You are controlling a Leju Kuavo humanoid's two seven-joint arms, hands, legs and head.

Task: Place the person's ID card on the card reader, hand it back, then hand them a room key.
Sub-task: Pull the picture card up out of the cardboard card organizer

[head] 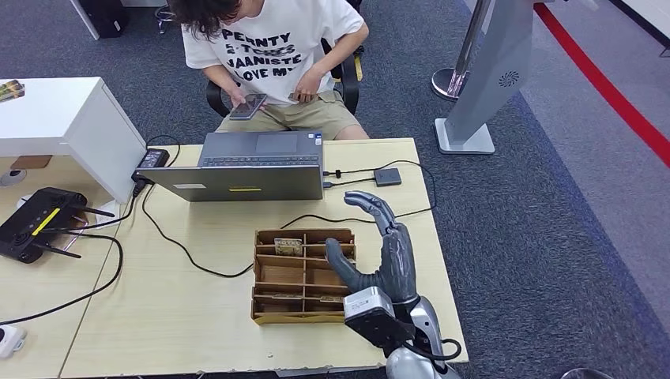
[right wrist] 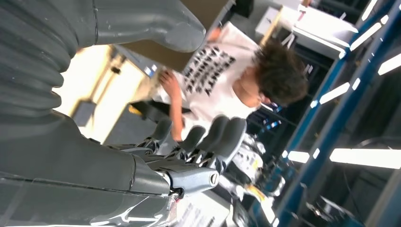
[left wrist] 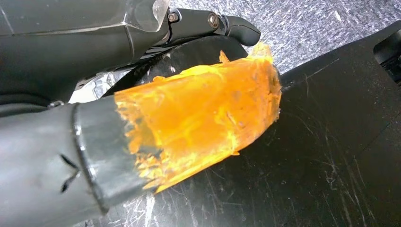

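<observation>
One robot hand, the right hand (head: 385, 257), is raised over the right part of the wooden table (head: 197, 316), just beside the cardboard organizer (head: 303, 276); its fingers (right wrist: 222, 137) are spread apart and it holds nothing. From the left wrist camera the left hand (left wrist: 142, 137) shows an orange-smeared thumb and a dark finger close up; whether it is spread or curled I cannot tell. Across the table a person (head: 276, 55) in a white printed T-shirt sits behind a grey laptop (head: 249, 167), holding a phone (head: 248, 106) in one hand. A small black card reader (head: 387, 176) lies on the table right of the laptop, cabled to it. I cannot make out an ID card; the organizer's slots hold small cards too small to identify
</observation>
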